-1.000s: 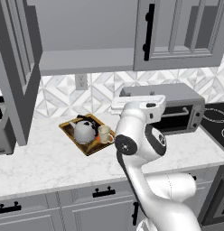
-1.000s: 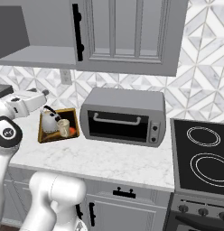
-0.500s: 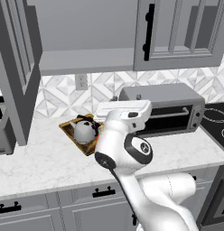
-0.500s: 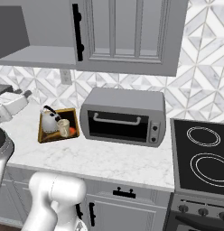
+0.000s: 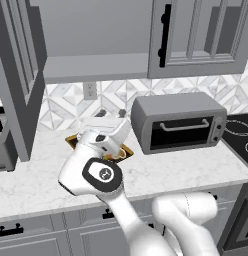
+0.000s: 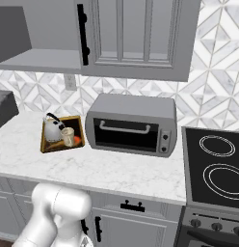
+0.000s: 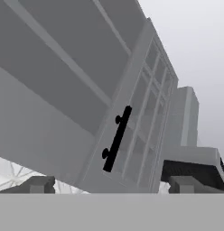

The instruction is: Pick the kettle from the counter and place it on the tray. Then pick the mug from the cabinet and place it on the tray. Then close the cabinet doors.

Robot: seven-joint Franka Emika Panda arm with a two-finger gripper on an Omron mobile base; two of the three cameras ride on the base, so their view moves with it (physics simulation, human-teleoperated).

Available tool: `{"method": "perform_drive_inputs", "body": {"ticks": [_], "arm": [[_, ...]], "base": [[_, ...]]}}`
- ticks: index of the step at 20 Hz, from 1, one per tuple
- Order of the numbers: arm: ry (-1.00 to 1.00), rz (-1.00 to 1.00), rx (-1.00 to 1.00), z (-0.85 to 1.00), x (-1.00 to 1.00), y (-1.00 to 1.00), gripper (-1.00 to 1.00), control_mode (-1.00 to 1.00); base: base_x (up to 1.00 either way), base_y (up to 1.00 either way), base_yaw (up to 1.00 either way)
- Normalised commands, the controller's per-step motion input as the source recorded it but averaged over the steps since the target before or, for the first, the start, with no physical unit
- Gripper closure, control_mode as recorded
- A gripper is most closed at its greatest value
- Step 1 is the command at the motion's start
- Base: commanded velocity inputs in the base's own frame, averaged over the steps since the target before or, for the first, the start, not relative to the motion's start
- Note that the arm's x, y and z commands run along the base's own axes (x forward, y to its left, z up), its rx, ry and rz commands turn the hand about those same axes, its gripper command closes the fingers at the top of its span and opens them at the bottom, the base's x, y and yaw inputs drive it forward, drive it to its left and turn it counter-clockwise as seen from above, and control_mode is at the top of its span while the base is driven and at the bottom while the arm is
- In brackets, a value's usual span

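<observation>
The silver kettle (image 6: 53, 128) and the cream mug (image 6: 68, 136) stand side by side on the golden-rimmed tray (image 6: 50, 146) on the marble counter (image 6: 116, 169). In the left base view my arm covers most of the tray (image 5: 71, 139). My gripper (image 5: 111, 114) points up and away, above the tray. In the hand view its fingertips (image 7: 39, 184) stand wide apart, so the gripper (image 7: 113, 185) is open and holds nothing. It faces a paned cabinet door (image 7: 145, 135) with a black bar handle (image 7: 116, 139). The cabinet shelf (image 5: 93, 67) is bare. The left cabinet door (image 5: 16, 75) stands swung open.
A large grey toaster oven (image 5: 178, 122) sits right of the tray. A black stove top (image 6: 218, 166) lies at the far right. The right cabinet door (image 5: 201, 35) looks flush with the cabinet. Grey drawers (image 6: 126, 212) run under the counter.
My arm has swung left, across the front of the tray and out of the right base view. Kettle, mug and tray have stayed put.
</observation>
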Motion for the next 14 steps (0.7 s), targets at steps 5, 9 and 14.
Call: {"method": "perform_drive_inputs", "body": {"ticks": [5,9,14], "arm": [[0.00,-0.20,-0.07,0.00,0.00,0.85,-1.00,-1.00],[0.00,-0.16,-0.06,0.00,0.00,0.74,-1.00,-1.00],[0.00,-0.11,-0.09,-0.07,0.00,0.64,-1.00,-1.00]], "base": [[0.00,0.00,0.00],[0.00,0.00,0.00],[0.00,0.00,0.00]]}}
